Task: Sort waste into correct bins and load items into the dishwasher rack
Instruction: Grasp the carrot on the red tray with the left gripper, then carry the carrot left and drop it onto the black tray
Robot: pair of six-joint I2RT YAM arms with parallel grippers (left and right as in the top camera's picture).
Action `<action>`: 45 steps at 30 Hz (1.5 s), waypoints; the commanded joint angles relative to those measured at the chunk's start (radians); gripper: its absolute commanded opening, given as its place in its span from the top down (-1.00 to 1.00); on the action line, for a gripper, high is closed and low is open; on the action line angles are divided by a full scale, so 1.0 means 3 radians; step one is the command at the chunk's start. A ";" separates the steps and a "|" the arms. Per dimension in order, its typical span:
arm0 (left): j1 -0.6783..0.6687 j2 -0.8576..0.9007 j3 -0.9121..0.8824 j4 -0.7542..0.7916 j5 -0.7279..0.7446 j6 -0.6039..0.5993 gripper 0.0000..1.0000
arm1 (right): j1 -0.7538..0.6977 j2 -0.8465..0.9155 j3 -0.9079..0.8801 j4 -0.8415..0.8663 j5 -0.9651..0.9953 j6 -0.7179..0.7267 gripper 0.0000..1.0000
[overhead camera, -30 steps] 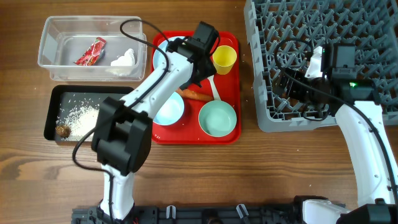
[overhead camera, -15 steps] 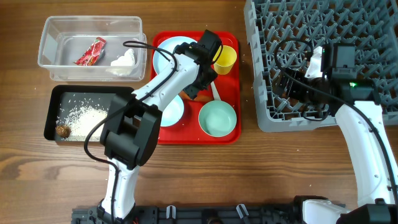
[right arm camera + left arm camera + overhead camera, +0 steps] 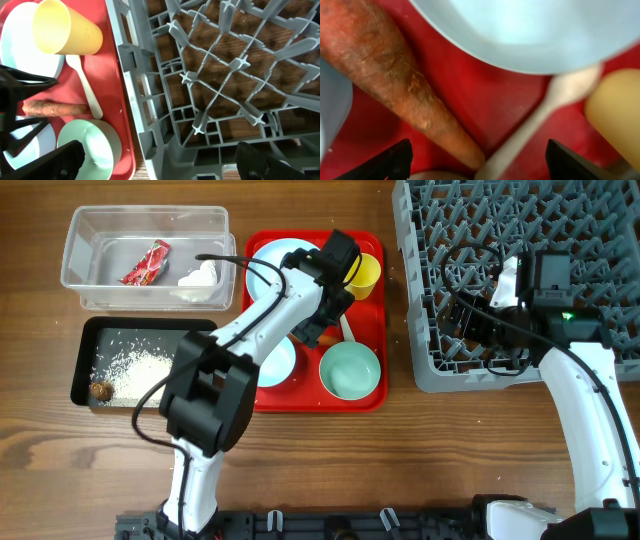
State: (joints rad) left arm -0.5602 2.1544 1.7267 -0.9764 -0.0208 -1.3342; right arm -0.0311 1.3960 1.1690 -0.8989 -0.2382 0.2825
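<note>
My left gripper (image 3: pixel 318 326) is open and low over the red tray, its fingers (image 3: pixel 480 165) either side of the orange carrot's (image 3: pixel 405 90) tip and the white spoon (image 3: pixel 540 125). The carrot lies between the light blue plate (image 3: pixel 270 265), the light blue bowl (image 3: pixel 275 362) and the pale green bowl (image 3: pixel 350 370). The yellow cup (image 3: pixel 362 272) lies at the tray's far right. My right gripper (image 3: pixel 160 165) is open and empty above the grey rack's (image 3: pixel 520 240) front left corner. The red wrapper (image 3: pixel 146 262) and tissue (image 3: pixel 198 276) lie in the clear tub (image 3: pixel 85 275).
The black tray (image 3: pixel 90 330) at the left holds rice (image 3: pixel 135 368) and the brown lump (image 3: pixel 101 390). The red tray (image 3: pixel 375 395) sits between the bins and the rack. My left arm hides the carrot in the overhead view.
My left gripper has moved back and down over the carrot on the red tray. The right arm has not moved.
</note>
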 commanded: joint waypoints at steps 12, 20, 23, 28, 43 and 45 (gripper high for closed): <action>0.0006 0.0263 -0.0411 0.0416 -0.0098 -0.0585 -0.36 | 0.0003 -0.0041 0.0008 0.0003 0.0045 -0.0067 -1.00; 0.0006 0.0262 -0.0411 0.0435 -0.0020 -0.0364 0.70 | 0.0003 -0.0041 0.0008 0.0005 0.0045 -0.0067 -1.00; 0.0006 0.0248 -0.0407 0.0416 0.0045 -0.0364 0.91 | 0.0003 -0.0041 0.0008 0.0013 0.0045 -0.0066 -0.99; 0.0008 0.0013 -0.0407 0.0421 0.0004 -0.0294 0.92 | 0.0003 -0.0041 0.0008 0.0027 0.0045 -0.0067 -0.99; 0.0181 -0.1366 -0.0407 0.0086 -0.0924 0.0434 0.92 | 0.0003 -0.0041 0.0008 0.0028 0.0045 -0.0069 -1.00; 0.0463 -0.1638 -0.0407 -0.0272 -0.1005 0.0434 0.92 | 0.0003 -0.0041 0.0008 0.0031 0.0045 -0.0067 -0.99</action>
State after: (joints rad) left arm -0.5072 1.7729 1.6043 -0.9764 -0.2218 -1.2297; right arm -0.0311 1.3960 1.1690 -0.8925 -0.2382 0.2825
